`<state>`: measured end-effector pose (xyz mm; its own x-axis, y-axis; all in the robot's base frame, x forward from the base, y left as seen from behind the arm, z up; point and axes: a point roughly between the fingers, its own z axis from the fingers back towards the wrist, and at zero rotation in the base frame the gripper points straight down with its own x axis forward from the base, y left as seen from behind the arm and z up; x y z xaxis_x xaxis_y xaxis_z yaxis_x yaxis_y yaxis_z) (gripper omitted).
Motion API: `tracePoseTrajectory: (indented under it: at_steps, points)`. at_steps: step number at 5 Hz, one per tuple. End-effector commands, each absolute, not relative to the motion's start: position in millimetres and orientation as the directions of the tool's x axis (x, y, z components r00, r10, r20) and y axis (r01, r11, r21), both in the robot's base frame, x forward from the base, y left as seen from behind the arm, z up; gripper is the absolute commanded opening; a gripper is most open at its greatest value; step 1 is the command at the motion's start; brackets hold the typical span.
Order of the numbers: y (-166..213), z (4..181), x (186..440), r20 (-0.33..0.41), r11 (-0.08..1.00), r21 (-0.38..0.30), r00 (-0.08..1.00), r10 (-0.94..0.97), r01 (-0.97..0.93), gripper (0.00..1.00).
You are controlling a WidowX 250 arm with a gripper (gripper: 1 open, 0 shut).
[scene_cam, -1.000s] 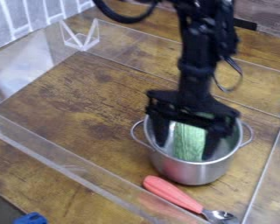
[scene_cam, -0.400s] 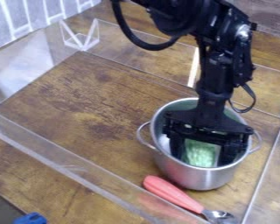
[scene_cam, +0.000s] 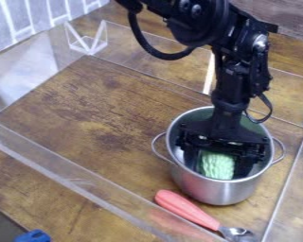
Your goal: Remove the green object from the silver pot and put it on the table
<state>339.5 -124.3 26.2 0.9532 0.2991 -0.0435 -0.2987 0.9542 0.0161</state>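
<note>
Far to the upper left of the silver pot [scene_cam: 225, 190], a white ribbed thing [scene_cam: 23, 21] stands at the corner of the view. Well apart from the pot on its lower left, a small blue item [scene_cam: 34, 235] shows at the bottom edge; I cannot tell what it is. Up and to the left of the pot, a clear, pale-edged piece [scene_cam: 86, 40] stands upright by the far side. The brown wood-grain surface [scene_cam: 84, 109] spreads out to the left of the pot and carries it. A clear acrylic wall [scene_cam: 84, 178] runs slantwise from the pot's left toward the front of it. Just in front of the pot, a utensil [scene_cam: 188, 209] lies with its red handle to the left and its metal end to the right. The pot stands upright, a small handle on either side. The green object [scene_cam: 218, 165] lies inside the pot, pale and ridged, partly hidden by the black pincer [scene_cam: 222, 154]. The pincer is down within the pot's rim, its jaws wide, over the green object; whether they touch it I cannot tell. Above the pot rises the black arm [scene_cam: 237, 71], with a dark cable looping at its left.
</note>
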Motion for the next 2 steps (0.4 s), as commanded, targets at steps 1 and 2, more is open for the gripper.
tracePoseTrajectory:
  at_steps: [1,2]
  points:
    - [-111.8,46.9,343.2,0.002,0.924,-0.011,0.924,0.382,-0.382,0.00]
    - [-113.5,48.3,342.7,0.003,0.934,-0.007,0.934,0.356,-0.356,0.00]
